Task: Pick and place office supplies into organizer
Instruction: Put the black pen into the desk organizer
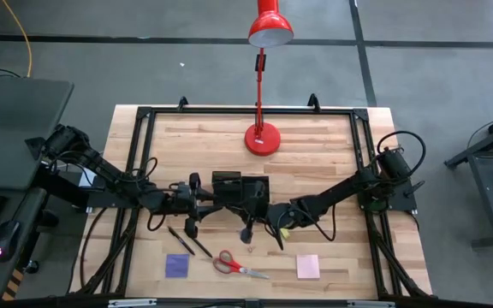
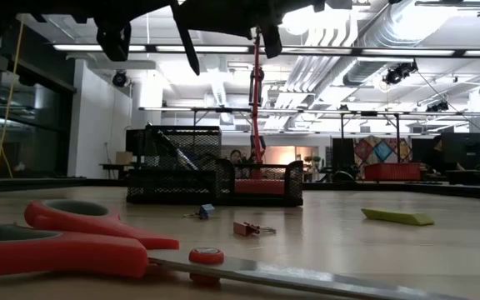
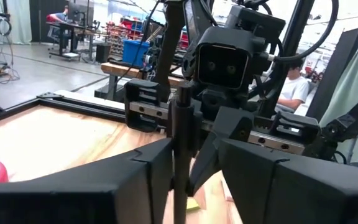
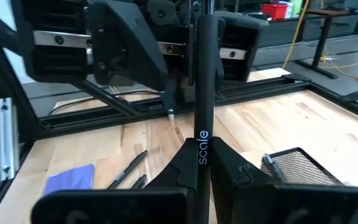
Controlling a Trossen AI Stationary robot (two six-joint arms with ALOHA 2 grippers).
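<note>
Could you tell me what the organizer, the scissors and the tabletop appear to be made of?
The small black rectangular organizer looks like matte wire mesh, probably metal: its walls show a fine see-through grid. The red-handled scissors have glossy, likely plastic handles and a shiny grey, seemingly steel blade. The pale tabletop looks like jointed wood: light planks with grain.

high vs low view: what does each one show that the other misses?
Only the high view: the purple sticky-note pad, the pink sticky-note pad, two black pens lying on the table, and both arms reaching in toward the middle.

Only the low view: a small blue item on the wood, and the organizer's mesh walls seen side-on.

Both: the red-handled scissors, the organizer, the red lamp, the yellow-green block.
</note>
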